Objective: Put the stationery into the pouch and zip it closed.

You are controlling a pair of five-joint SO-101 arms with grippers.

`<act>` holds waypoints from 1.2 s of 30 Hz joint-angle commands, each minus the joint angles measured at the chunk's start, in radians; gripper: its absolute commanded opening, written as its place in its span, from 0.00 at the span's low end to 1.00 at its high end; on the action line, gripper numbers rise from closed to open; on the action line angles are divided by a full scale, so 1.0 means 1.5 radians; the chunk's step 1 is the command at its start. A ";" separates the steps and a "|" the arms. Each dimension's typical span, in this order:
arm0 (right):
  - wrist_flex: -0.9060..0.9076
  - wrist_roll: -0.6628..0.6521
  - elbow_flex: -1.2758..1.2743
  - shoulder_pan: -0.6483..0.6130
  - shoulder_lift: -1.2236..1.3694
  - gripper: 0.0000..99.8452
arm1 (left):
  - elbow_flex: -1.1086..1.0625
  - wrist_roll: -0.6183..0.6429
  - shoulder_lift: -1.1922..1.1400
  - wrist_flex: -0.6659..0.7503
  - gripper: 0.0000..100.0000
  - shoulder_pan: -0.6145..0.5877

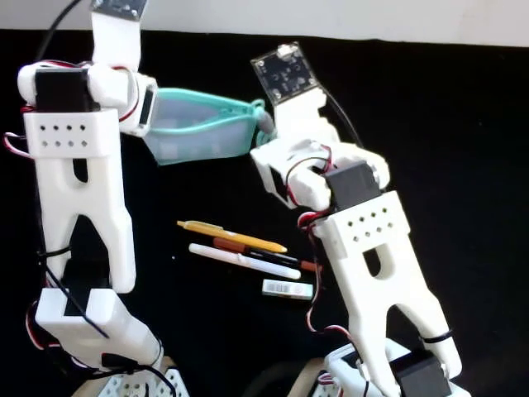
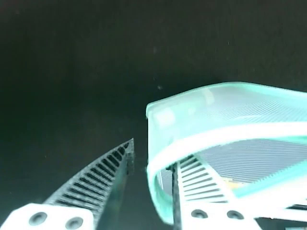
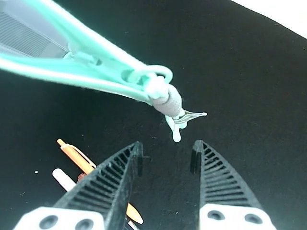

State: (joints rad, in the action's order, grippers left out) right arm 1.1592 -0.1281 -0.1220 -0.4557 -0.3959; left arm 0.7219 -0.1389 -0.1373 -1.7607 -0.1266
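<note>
A translucent teal pouch (image 1: 198,128) is in the air with its mouth open between the two arms, over the back of the black table. My left gripper (image 1: 147,106) is at its left end. In the left wrist view this gripper (image 2: 150,155) is open, with the pouch's end rim (image 2: 158,182) between the fingers, against one finger and clear of the other. My right gripper (image 3: 165,151) is open just short of the zipper pull (image 3: 165,98) at the pouch's right end. An orange pen (image 1: 231,236), a dark red pen (image 1: 264,252), a white pen (image 1: 244,260) and a white eraser (image 1: 288,289) lie on the table.
The black table (image 1: 430,124) runs to a white wall at the back. Both white arm bodies stand over the near half, the right one beside the eraser. Open table lies to the right of the pouch.
</note>
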 commanded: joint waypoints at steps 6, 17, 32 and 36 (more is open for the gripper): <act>-0.012 -0.003 0.003 0.010 -0.023 0.18 | -0.007 0.007 0.032 0.000 0.01 -0.011; -0.008 -0.008 -0.022 -0.004 -0.024 0.18 | 0.066 0.041 0.028 0.005 0.01 -0.011; -0.007 -0.080 -0.178 -0.124 -0.024 0.18 | 0.066 0.064 0.028 0.041 0.01 -0.056; -0.010 -0.096 -0.240 -0.147 -0.024 0.18 | 0.065 0.064 0.028 0.039 0.01 -0.058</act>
State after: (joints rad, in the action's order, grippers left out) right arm 1.1592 -0.2463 -0.4442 -0.6398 -0.3959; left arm 0.7787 -0.0499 -0.1373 -1.7223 -0.2064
